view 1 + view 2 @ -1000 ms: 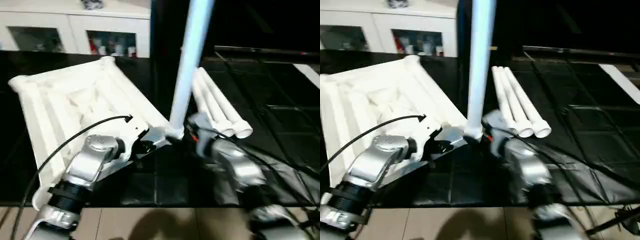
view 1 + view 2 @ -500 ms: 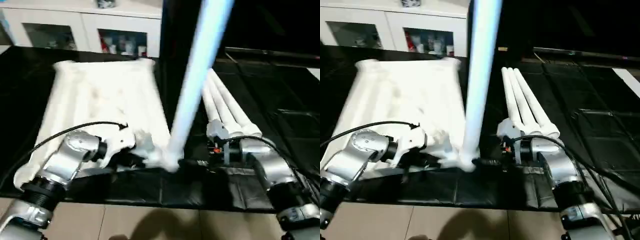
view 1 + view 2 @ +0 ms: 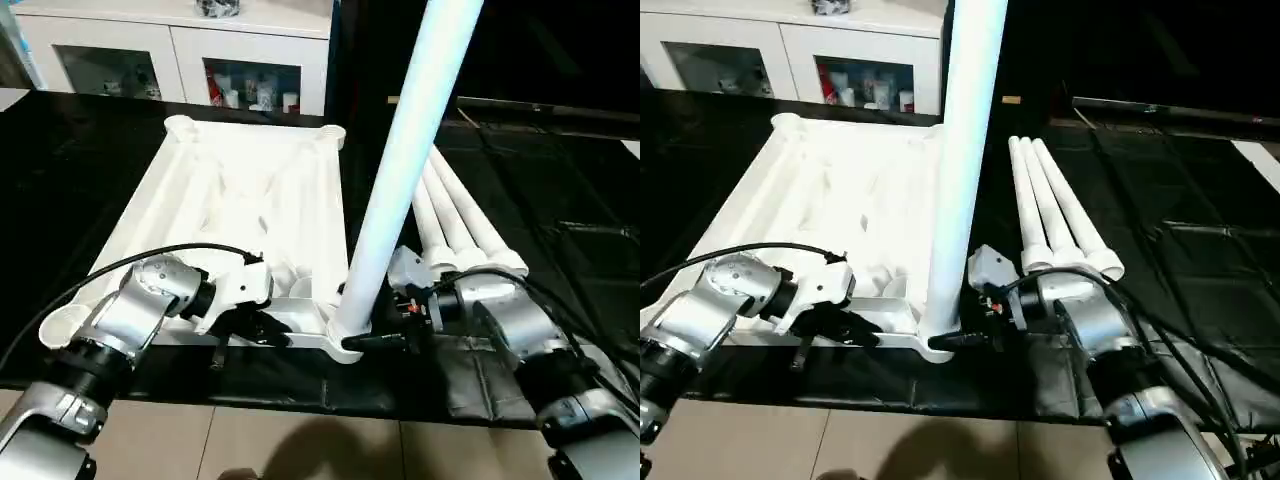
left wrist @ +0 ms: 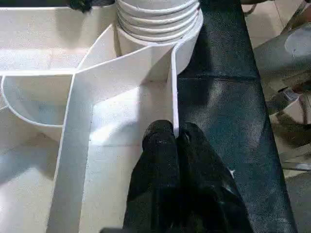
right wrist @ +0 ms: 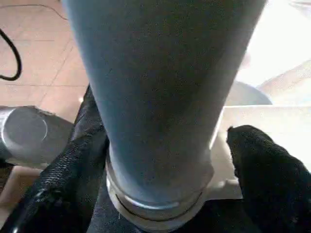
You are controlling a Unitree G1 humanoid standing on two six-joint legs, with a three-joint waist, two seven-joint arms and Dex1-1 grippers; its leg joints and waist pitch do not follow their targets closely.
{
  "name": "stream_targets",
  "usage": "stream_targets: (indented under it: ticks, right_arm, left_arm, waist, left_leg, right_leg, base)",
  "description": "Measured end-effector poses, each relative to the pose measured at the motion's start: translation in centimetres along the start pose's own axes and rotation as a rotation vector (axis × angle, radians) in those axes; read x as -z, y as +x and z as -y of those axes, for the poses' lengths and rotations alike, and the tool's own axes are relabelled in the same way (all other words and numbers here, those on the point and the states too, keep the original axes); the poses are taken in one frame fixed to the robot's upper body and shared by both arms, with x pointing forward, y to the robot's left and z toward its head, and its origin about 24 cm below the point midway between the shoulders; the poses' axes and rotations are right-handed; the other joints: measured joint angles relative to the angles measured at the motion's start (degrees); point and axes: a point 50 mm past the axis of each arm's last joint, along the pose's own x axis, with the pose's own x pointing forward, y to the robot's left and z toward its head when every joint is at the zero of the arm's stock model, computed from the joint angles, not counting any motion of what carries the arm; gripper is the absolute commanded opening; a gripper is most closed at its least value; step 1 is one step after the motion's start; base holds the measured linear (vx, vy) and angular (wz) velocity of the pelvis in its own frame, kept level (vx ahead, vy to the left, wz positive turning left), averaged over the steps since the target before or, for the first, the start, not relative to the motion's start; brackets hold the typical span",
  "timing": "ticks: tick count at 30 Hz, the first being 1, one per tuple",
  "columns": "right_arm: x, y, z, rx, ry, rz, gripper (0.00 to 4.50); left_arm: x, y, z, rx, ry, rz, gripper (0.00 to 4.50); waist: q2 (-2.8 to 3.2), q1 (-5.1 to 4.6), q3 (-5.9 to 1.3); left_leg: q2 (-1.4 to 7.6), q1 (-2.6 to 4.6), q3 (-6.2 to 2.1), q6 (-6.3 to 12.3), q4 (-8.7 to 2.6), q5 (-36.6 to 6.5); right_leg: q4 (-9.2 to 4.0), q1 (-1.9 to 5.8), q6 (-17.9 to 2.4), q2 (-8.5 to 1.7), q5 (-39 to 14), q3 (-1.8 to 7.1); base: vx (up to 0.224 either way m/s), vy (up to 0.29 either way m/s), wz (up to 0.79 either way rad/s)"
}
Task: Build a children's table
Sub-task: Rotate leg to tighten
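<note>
The white tabletop lies ribbed side up on the black table. One white leg stands upright in the near right corner socket. My left gripper is shut on the tabletop's thin near rim, just left of that socket. My right gripper reaches in from the right at the leg's base. Its fingers stand on either side of the leg, open, with a gap on one side. Three more legs lie side by side to the right of the tabletop.
A white cabinet with glass doors stands behind the table. The black table surface stretches to the right of the lying legs. Its near edge drops to tiled floor just in front of both grippers.
The tabletop has swung, so it now looks square to me. The leg stays upright in its socket, the left grip on the rim holds, and the right fingers remain at the leg's base.
</note>
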Motion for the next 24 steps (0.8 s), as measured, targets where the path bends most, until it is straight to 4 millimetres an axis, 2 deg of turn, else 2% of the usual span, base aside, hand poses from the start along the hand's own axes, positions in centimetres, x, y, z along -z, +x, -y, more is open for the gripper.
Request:
stream_targets:
  ticks: [8, 12, 19, 24]
  right_arm:
    - [0.28, 0.39, -0.16, -0.026, 0.020, 0.011, 3.01]
    - [0.31, 0.40, -0.16, -0.026, 0.023, 0.014, 2.82]
    - [0.30, 0.45, -0.17, -0.025, 0.025, 0.018, 2.72]
    - [0.90, 0.70, -0.37, 0.055, 0.089, 0.079, 2.72]
  left_arm:
    - [0.13, 0.01, -0.06, 0.005, 0.011, 0.001, 0.00]
    - [0.17, 0.01, -0.13, 0.010, 0.011, 0.002, 0.00]
    - [0.20, -0.02, -0.16, 0.009, 0.009, 0.005, 0.00]
    - [0.23, 0.38, -0.37, -0.052, -0.054, 0.041, 0.00]
  waist:
    - [0.00, -0.01, 0.00]
    - [0.00, -0.01, 0.00]
    - [0.00, 0.00, 0.00]
    - [0.03, 0.00, -0.03]
  left_leg:
    - [0.01, 0.02, 0.00, -0.01, 0.02, 0.00]
    - [0.02, 0.03, 0.00, -0.01, 0.05, 0.01]
    - [0.02, 0.03, 0.00, -0.01, 0.05, 0.01]
    - [0.02, 0.13, 0.00, -0.01, 0.11, 0.01]
  right_leg:
    - [0.05, 0.01, 0.00, 0.00, 0.00, 0.00]
    - [0.07, 0.01, 0.00, 0.00, 0.00, 0.00]
    - [0.08, 0.01, 0.00, 0.00, 0.00, 0.00]
    - [0.12, 0.14, 0.01, -0.01, 0.00, 0.01]
  base:
    - [0.000, 0.000, 0.00]
    - [0.000, 0.000, 0.00]
    - [0.000, 0.000, 0.00]
    - [0.000, 0.000, 0.00]
